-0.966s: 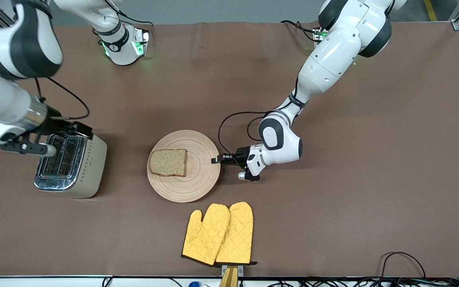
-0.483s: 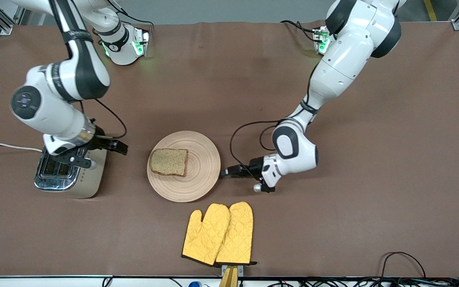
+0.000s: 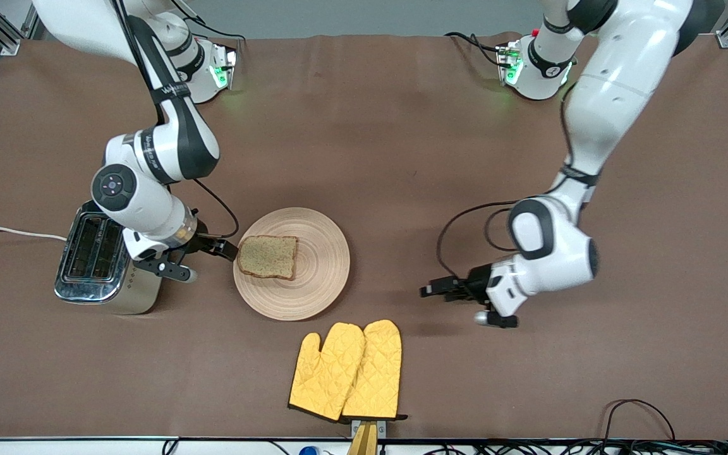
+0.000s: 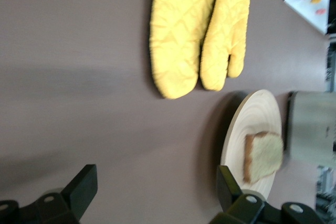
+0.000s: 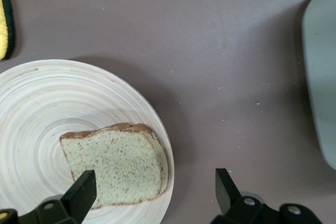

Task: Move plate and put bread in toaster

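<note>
Release comes first: the left gripper (image 3: 430, 291) has let go of the plate (image 3: 320, 278) and drawn off toward its own end of the table, fingers spread and empty, well apart from it. The plate move looks finished. Meanwhile the right gripper (image 3: 227, 249) has swung from over the toaster (image 3: 95, 256) to the plate's rim, fingers wide, with the bread (image 3: 268, 256) lying flat on the plate just beside its tips, ungrasped.

No legible text, small lettering on the right arm (image 3: 168, 95) too fine to read
</note>
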You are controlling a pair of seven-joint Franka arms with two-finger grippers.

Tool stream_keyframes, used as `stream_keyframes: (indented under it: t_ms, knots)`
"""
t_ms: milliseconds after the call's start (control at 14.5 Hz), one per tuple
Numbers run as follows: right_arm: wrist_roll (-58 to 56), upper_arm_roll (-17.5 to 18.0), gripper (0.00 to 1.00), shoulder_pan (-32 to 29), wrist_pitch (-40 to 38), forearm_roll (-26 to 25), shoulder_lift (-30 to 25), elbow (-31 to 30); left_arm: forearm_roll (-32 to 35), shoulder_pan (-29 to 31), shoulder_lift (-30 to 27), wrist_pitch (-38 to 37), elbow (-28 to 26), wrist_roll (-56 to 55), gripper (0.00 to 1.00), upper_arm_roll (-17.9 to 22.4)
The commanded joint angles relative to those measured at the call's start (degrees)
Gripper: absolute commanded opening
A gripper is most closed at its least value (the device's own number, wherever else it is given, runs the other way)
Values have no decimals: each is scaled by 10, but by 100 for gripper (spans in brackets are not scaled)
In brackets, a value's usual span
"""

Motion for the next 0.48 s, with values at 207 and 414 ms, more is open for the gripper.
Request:
stream_keyframes:
  t_ms: [207, 414]
  knots:
    - [49, -3, 100, 35, 59, 8, 31, -21, 250, 104, -150, -165, -48, -42, 100, -1]
    - [49, -3, 94, 36, 65, 8, 31, -38, 338, 122, -224, -260, -49, -99, 100, -1]
